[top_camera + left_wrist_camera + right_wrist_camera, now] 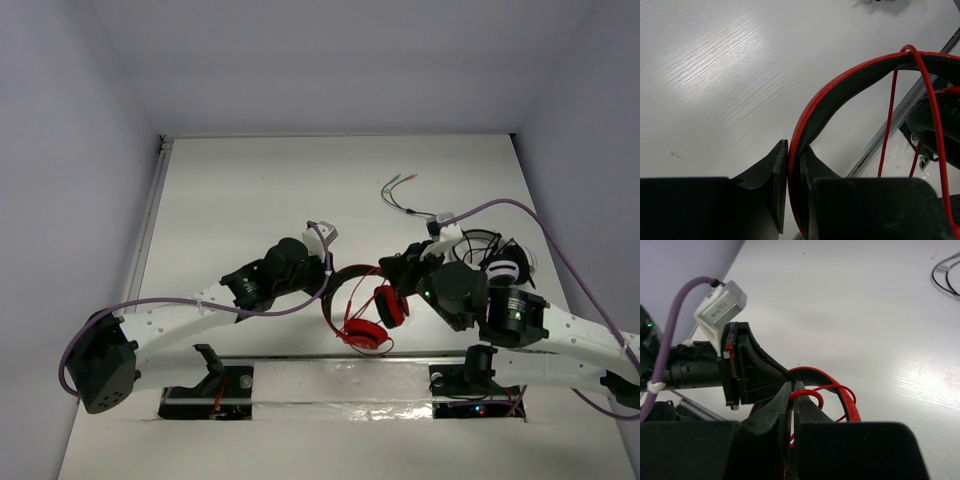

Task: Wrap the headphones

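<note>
Headphones (363,335) near black-and-white headset (505,270)

The headphones (360,310) are held up between the grippers, a second headset (505,268) to their right by the right edge, a loose cable (398,207) behind.

Glossy red plastic on the headband of the red over-ear headphones (807,107), catching the light; its lining is dull matt black, foam or rubber, hard to tell. The thin red cable (888,125) is smooth and slightly shiny. The left gripper (794,150) has matt black plastic fingers (775,175), faintly grainy. The white table top (715,75) shows fine wood-grain ridges and a soft sheen.
</note>
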